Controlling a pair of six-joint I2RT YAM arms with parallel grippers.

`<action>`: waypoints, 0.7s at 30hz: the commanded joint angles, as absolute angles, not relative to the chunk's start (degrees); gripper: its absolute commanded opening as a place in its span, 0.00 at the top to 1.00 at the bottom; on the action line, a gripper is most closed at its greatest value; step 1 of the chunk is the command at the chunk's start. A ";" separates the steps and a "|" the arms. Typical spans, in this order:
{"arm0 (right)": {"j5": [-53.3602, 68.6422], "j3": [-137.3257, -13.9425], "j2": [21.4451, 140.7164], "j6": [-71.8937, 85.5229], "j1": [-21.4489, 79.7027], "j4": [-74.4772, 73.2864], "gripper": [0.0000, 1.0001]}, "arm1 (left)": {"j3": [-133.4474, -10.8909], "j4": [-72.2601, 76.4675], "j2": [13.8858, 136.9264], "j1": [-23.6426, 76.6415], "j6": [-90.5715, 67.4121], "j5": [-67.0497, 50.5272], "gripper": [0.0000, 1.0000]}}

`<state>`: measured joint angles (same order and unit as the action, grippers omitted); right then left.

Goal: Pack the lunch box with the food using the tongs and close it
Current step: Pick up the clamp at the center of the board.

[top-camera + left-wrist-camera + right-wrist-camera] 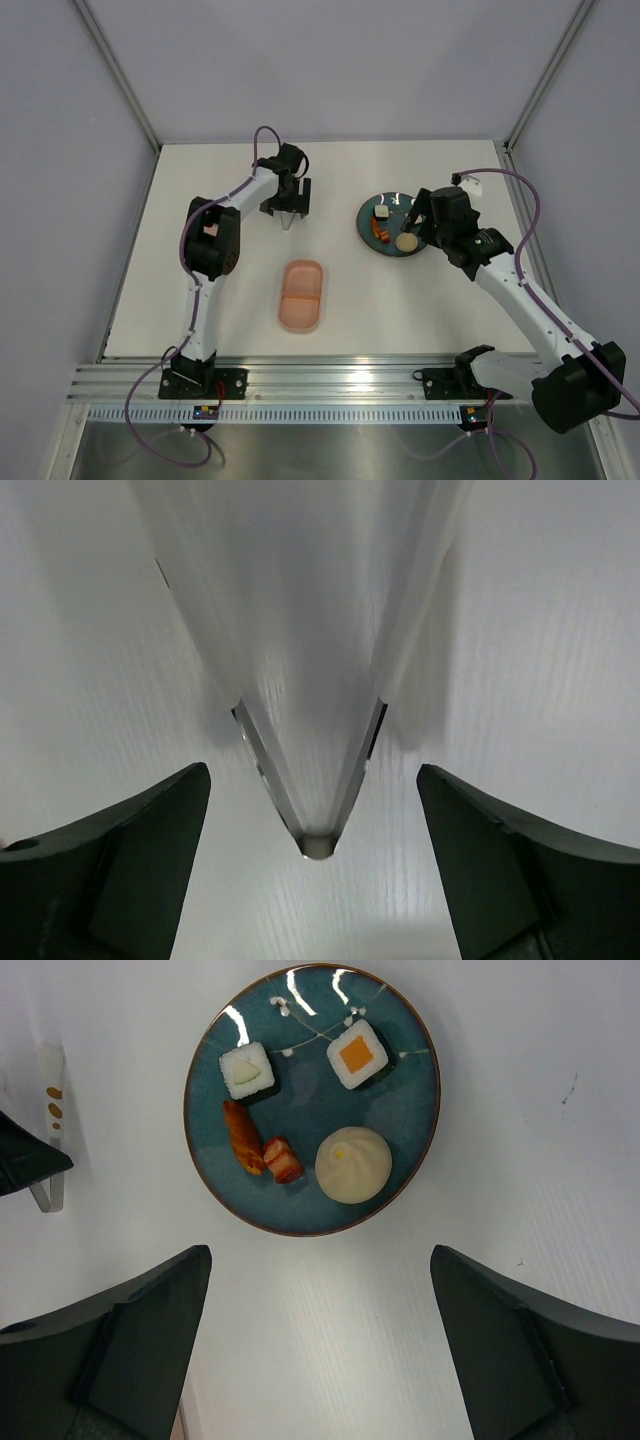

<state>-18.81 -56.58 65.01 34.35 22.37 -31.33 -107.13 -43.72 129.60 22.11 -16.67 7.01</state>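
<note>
The left gripper [312, 780] is spread wide, and the tongs [318, 845] sit right in the gap between its fingers [150, 860], touching neither one, V-tip pointing to 6 o'clock in the wrist view. From above, the box [301, 296] lies open on the table [181, 295] at 6 o'clock of that gripper, well apart, with the plate [393, 203] off at 3 o'clock. The right gripper [320, 1252] is wide too, gripping nothing, plate at its 12. On it: white roll [247, 1070] at 11, orange-topped roll [358, 1054] at 1, sausage bits [245, 1137] at 7 to 8, bun [353, 1164] at 5.
</note>
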 commanded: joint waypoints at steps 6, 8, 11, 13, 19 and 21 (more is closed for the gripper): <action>-19.16 -56.25 63.19 35.51 22.41 -31.38 0.01 | -110.65 -44.91 133.86 21.97 -19.07 9.49 0.14; -19.07 -56.34 63.37 35.68 22.50 -31.38 0.01 | -110.83 -44.91 134.29 21.89 -19.25 9.05 0.19; -18.98 -56.43 63.37 35.60 22.41 -31.55 0.01 | -111.44 -44.83 134.47 21.80 -19.07 8.88 0.29; -19.16 -56.51 63.37 35.68 22.41 -31.55 0.00 | -112.06 -45.09 134.91 21.62 -18.81 8.53 0.35; -19.25 -56.78 62.93 35.60 22.41 -32.34 0.00 | -113.38 -46.23 134.13 21.27 -17.84 7.91 0.64; -19.42 -56.69 62.84 35.51 22.41 -32.43 0.01 | -113.12 -45.97 132.99 21.36 -17.58 7.21 0.70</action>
